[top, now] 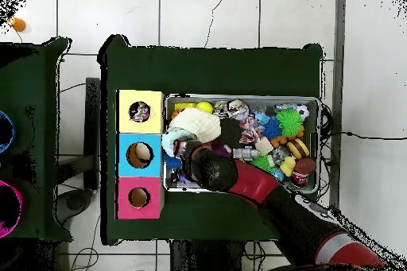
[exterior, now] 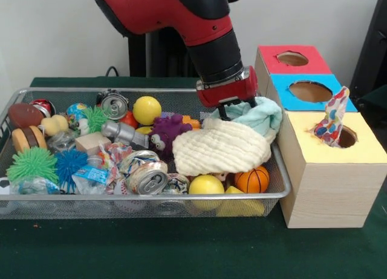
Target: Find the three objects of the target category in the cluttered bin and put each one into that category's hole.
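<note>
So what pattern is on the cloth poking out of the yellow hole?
White with multicoloured spots, on the cloth; clearest in the front view.

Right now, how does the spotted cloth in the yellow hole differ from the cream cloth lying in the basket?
The spotted cloth is white with coloured spots; the cream cloth is plain.
The spotted cloth stands up out of the yellow hole; the cream cloth lies spread over toys in the basket.
The spotted cloth looks smaller than the cream cloth.
Both look like soft fabric.
</note>
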Controlling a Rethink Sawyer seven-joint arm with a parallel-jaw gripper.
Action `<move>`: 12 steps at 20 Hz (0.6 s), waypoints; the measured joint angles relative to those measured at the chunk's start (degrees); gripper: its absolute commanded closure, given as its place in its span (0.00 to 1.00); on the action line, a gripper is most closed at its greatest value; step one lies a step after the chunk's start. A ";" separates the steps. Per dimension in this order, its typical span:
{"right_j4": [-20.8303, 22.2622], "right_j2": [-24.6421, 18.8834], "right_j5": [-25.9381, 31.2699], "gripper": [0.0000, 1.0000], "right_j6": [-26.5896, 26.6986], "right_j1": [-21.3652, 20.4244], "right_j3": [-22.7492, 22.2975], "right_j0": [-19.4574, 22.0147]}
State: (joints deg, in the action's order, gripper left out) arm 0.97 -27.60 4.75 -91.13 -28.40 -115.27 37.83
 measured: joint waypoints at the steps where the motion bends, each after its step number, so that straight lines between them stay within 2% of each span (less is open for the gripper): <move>1: 0.11 1.57 0.86 0.00 0.00 -0.84 0.33 -1.65; 6: 2.15 8.35 7.78 0.00 0.00 -4.66 3.70 -8.10; 10: 5.05 11.22 12.45 0.00 0.00 -6.50 6.48 -10.42; 12: 8.71 12.78 15.96 0.00 0.00 -7.92 9.22 -11.10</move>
State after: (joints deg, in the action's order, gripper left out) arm 9.68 -14.82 20.70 -91.13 -36.32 -106.04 26.74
